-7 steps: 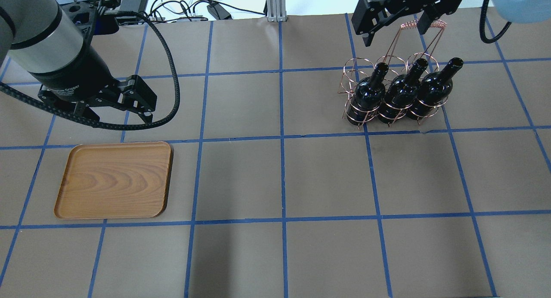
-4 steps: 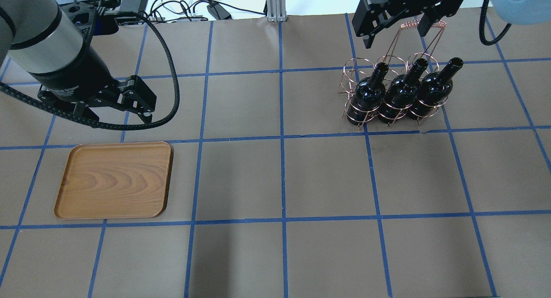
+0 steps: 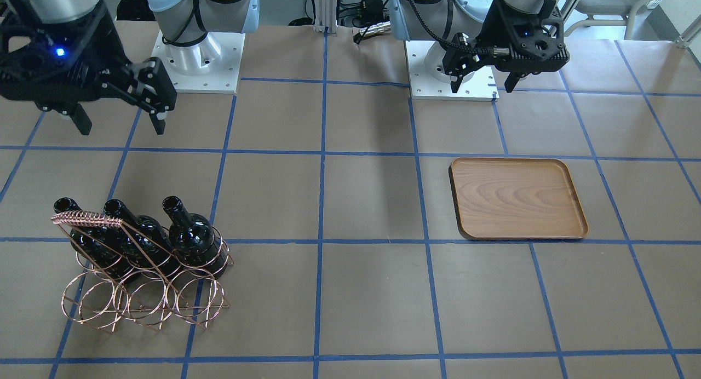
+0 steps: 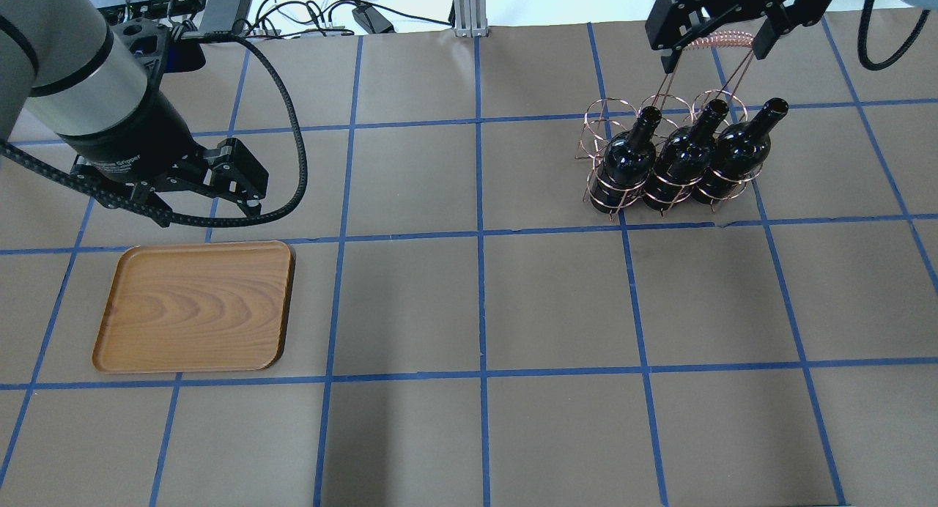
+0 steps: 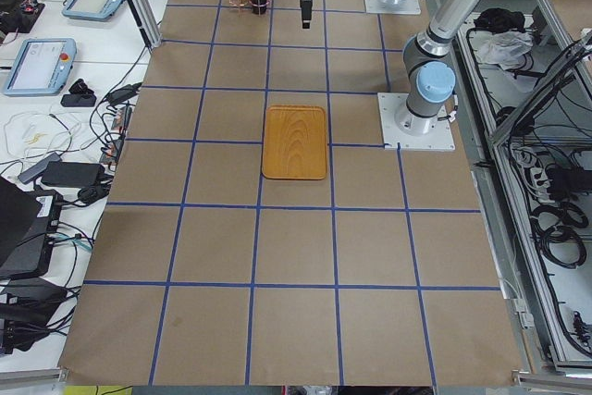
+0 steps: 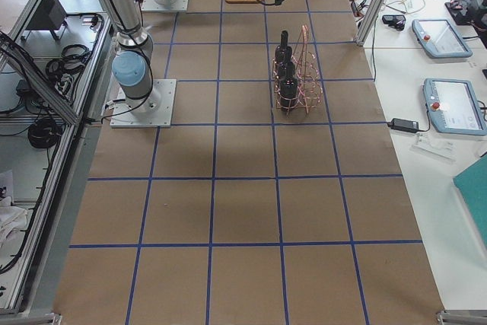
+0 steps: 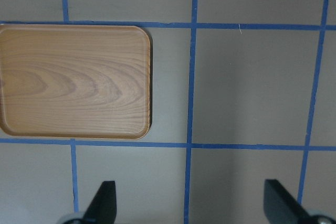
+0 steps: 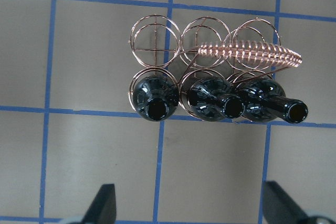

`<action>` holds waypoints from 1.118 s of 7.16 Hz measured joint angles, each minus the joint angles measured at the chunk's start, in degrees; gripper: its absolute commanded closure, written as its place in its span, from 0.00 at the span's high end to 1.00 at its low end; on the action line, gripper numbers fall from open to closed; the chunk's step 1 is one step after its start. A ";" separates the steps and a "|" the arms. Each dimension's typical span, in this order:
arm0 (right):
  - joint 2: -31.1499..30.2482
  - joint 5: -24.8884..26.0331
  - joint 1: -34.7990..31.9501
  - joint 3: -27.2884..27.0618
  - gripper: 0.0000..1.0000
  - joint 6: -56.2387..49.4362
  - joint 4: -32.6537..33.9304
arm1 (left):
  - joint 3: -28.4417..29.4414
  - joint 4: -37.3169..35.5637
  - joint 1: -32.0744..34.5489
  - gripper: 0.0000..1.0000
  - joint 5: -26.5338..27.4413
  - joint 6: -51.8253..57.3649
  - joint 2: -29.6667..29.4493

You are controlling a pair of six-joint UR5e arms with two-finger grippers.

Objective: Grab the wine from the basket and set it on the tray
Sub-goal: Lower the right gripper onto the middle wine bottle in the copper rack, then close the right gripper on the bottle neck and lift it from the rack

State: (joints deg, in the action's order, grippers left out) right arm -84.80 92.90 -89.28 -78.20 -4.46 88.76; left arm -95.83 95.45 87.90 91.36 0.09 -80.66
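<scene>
Three black wine bottles stand in the front row of the copper wire basket (image 4: 607,119): left (image 4: 626,161), middle (image 4: 685,157), right (image 4: 740,152). The back rings are empty. In the right wrist view the bottle mouths (image 8: 157,109) face up beside the coil handle (image 8: 247,55). My right gripper (image 4: 712,44) is open and hovers high over the handle, touching nothing; it also shows in the front view (image 3: 122,128). The wooden tray (image 4: 194,305) lies empty at the near left. My left gripper (image 4: 204,203) is open and empty, just beyond the tray's far edge.
The brown table top (image 4: 484,302) carries a blue tape grid. The arm bases (image 3: 197,67) stand at the robot's side. Cables and a metal post (image 4: 465,9) lie past the far edge.
My right gripper has moved to the right and now stands square over the basket handle. My left gripper has shifted slightly toward the tray. Bottles, basket and tray have not moved.
</scene>
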 measured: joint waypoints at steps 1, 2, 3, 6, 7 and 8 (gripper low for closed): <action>1.89 0.28 1.19 -0.52 0.83 -0.37 0.19 | 0.01 -0.10 -0.02 1.00 0.00 0.00 0.07; 3.70 0.35 1.97 -1.12 0.83 -0.79 0.72 | 0.01 -0.19 0.02 1.00 -0.02 0.00 0.11; 4.96 0.23 2.46 -2.03 0.83 -0.97 1.69 | -0.02 -0.19 0.05 1.00 -0.02 0.00 0.14; 6.60 0.20 4.31 -7.31 0.72 -1.73 8.07 | -0.14 -0.10 -0.08 1.00 -0.02 0.02 0.16; 6.89 -0.01 4.84 -7.87 0.62 -2.02 8.75 | -0.14 -0.11 -0.12 1.00 0.01 0.00 0.16; 7.45 -0.11 5.10 -8.09 0.61 -2.17 9.57 | -0.14 -0.14 -0.12 1.00 0.03 0.00 0.16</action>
State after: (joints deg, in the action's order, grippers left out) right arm -77.35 92.79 -84.18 -86.29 -6.62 98.33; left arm -95.97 95.31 87.79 91.40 0.09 -80.51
